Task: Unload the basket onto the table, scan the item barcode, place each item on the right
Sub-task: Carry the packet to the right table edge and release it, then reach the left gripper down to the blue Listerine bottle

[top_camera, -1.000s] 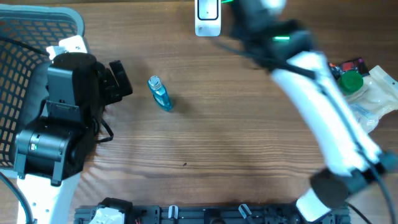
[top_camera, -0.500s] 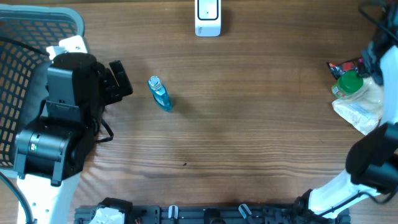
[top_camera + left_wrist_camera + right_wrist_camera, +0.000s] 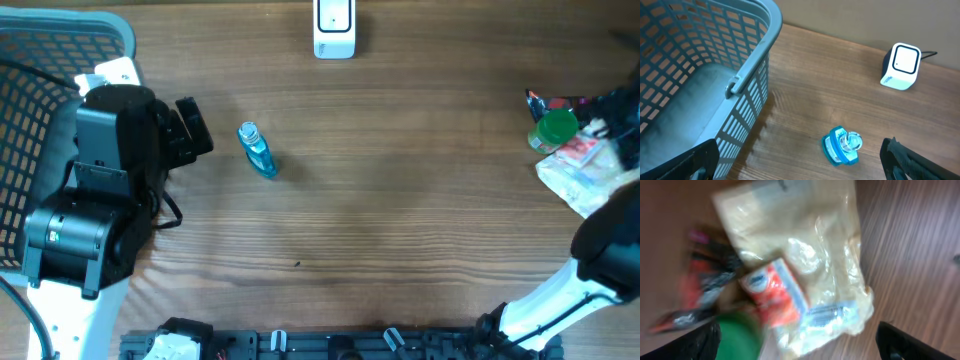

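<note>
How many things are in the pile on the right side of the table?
4: a clear bag, a red and white box lying on it, a green lid beside the box, and a dark packet farthest back. More may be hidden underneath.

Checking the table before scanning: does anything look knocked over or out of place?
The small blue bottle stands upright, left of centre. At the right edge, a red-and-white box sits askew on a clear bag. No spill visible.

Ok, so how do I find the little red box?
Look at the wooden table's right edge, where things are heaped. The little box lies on a crinkly clear bag, beside a green lid. It's the only box-shaped thing there, red and white.
</note>
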Robot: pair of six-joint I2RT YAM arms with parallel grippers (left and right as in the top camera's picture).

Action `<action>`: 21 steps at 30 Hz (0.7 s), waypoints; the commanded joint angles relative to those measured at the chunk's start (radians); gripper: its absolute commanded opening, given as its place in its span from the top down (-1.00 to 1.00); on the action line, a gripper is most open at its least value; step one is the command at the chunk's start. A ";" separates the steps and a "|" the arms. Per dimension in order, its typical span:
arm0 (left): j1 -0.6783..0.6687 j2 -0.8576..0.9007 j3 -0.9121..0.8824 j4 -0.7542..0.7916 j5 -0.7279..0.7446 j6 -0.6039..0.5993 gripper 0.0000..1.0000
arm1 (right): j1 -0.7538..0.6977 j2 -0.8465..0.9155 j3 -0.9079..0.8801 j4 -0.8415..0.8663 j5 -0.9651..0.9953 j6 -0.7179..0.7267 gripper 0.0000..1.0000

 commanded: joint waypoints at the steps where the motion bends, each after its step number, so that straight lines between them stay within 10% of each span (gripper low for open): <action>1: 0.005 0.001 0.013 0.002 -0.019 0.013 -1.00 | 0.024 -0.151 0.308 -0.150 -0.109 -0.028 -1.00; 9: 0.005 0.001 0.013 0.002 -0.019 0.013 -1.00 | 0.421 -0.198 0.401 -0.307 -0.245 -0.013 -1.00; 15: 0.005 0.000 0.013 0.011 -0.020 0.020 -1.00 | 0.705 -0.157 0.400 -0.426 -0.205 0.467 -1.00; 21: 0.005 0.001 0.013 0.018 -0.007 0.013 -1.00 | 0.887 -0.142 0.400 -0.414 -0.077 0.560 -1.00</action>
